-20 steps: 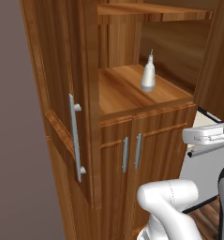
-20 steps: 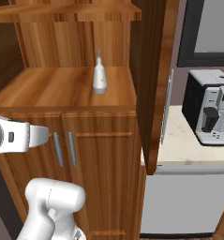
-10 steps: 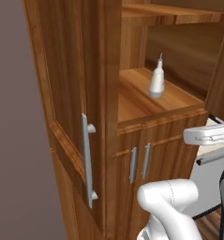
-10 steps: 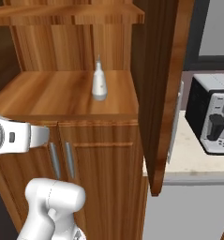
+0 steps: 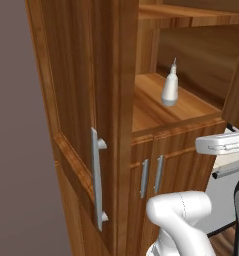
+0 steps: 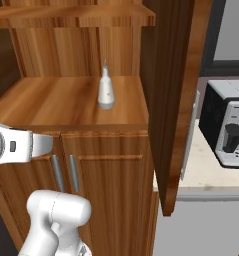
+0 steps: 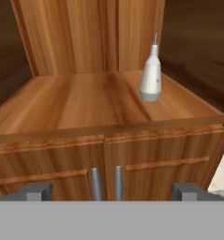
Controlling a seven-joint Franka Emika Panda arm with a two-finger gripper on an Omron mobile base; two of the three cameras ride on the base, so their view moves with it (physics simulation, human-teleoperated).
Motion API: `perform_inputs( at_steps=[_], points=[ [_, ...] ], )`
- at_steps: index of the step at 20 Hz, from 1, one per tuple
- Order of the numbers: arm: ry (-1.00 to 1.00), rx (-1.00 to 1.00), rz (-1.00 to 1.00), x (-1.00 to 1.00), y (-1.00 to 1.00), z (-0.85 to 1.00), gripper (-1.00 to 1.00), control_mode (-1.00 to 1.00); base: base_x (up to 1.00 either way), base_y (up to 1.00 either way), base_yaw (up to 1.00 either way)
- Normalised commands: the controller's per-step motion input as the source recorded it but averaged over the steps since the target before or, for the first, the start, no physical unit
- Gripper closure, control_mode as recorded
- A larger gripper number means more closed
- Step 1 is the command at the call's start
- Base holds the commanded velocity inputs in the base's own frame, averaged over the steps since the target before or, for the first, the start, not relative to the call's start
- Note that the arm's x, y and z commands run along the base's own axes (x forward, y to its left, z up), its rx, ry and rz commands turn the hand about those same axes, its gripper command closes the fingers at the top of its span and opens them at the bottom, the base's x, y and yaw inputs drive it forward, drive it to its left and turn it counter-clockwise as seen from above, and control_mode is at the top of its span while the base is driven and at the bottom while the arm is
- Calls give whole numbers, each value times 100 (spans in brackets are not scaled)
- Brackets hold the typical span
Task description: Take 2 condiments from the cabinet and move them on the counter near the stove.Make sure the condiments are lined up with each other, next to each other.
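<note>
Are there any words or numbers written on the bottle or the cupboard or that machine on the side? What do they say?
None can be read.
White bottle: plain, no label or letters show.
Cabinet and its open door: bare wood grain, nothing written.
Steel appliance on the counter: it has dark parts, but no word or number can be made out.

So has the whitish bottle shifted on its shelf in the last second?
No. The whitish bottle stands at the same spot on the right side of the shelf; the camera moved, not the bottle.
</note>
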Motion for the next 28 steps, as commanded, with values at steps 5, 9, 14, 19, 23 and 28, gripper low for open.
perform_inputs(
  at_steps=[5, 9, 14, 19, 23, 28],
  points=[
    [0, 0, 0, 0, 0, 0, -100, 100, 64, 6, 0],
    [0, 0, 0, 0, 0, 0, -100, 100, 29, 1, 0],
    [0, 0, 0, 0, 0, 0, -100, 100, 2, 0, 0],
    [0, 0, -4, 0, 0, 7, -100, -100, 0, 0, -1],
    [0, -4, -15, 0, 0, 35, -100, -100, 0, 0, 0],
    [5, -7, -17, 8, 0, 46, -100, -100, 0, 0, 0]
  ],
)
